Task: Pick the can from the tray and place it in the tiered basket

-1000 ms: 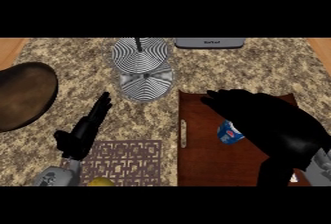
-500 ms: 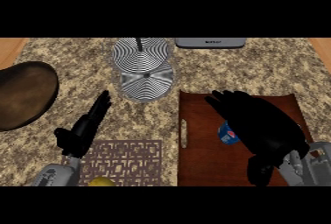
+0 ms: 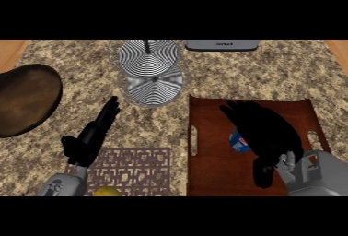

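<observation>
At the counter's (image 3: 75, 64) 9 o'clock edge lies a dark brown plate (image 3: 27, 101). Just right of it, towards 7 o'clock, the left hand (image 3: 90, 134) rests open, its fingers straight and pointing to 1 o'clock, holding nothing. Below it sits a brown patterned mat (image 3: 136, 163), with a small yellow thing (image 3: 107, 191) at its lower edge, too cut off to name.

At 12 o'clock stands the tiered basket (image 3: 151, 73), striped black and white, its rounds seen from above. A grey appliance (image 3: 222, 44) lies at 1 o'clock.

The reddish wooden tray (image 3: 211, 161) fills the 4 o'clock part. The can (image 3: 237, 141) is on it, left of the tray's middle; only a sliver of blue and white shows at the 9 o'clock side of the right hand (image 3: 265, 131), which covers the rest. Whether that hand has closed on the can I cannot tell.

The can is probably light, stiff and smooth-walled, so it is likely to slip or roll rather than crush. The best hold seems to be across its round side at mid-height, thumb opposite the rest of the hand. It should then be lifted clear of the tray's rim before it is carried to 11 o'clock, towards the basket.
</observation>
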You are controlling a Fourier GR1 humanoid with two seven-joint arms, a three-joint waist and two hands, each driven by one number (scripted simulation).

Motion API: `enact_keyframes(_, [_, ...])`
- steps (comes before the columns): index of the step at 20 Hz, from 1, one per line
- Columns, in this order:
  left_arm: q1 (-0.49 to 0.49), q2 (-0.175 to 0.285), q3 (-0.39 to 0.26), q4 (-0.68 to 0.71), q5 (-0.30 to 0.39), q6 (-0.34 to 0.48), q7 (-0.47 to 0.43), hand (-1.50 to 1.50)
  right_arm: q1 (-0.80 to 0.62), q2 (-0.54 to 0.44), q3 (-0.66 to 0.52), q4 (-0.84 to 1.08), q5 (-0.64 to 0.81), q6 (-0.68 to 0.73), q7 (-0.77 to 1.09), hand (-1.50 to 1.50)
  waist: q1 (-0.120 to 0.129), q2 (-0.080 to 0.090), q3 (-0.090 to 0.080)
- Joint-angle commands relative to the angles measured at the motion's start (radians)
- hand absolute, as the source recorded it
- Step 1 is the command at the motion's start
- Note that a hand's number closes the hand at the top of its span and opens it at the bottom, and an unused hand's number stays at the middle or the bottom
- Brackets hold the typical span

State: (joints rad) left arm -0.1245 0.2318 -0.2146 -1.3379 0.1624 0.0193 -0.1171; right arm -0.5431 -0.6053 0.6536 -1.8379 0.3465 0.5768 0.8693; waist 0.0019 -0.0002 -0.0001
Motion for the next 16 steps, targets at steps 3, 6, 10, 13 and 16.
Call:
enact_keyframes(3, [0.052, -0.004, 0.01, -0.072, -0.017, -0.014, 0.046, 0.0, 0.073, 0.035, -0.083, 0.039, 0.087, 0.057, -0.021, -1.5, 0.002, -0.001, 0.0])
enact_keyframes(6, [-0.028, -0.026, 0.053, 0.055, -0.036, -0.028, -0.008, 0.0, 0.115, 0.076, -0.066, 0.102, 0.203, 0.009, -0.109, -1.5, -0.002, 0.001, 0.0])
enact_keyframes(10, [0.025, 0.025, 0.082, -0.031, -0.008, -0.094, 0.025, 0.0, 0.182, 0.069, -0.094, 0.13, 0.253, -0.007, -0.203, -1.5, 0.0, 0.0, 0.0])
enact_keyframes(13, [0.011, -0.069, 0.015, -0.12, -0.065, -0.002, 0.116, 0.0, 0.122, 0.127, -0.126, 0.199, 0.274, 0.046, -0.212, -1.5, 0.004, 0.0, 0.0])
enact_keyframes(16, [-0.028, -0.04, 0.079, -0.061, -0.054, -0.053, 0.106, 0.0, 0.205, 0.118, -0.153, 0.181, 0.334, 0.015, -0.291, -1.5, -0.002, 0.0, 0.0])
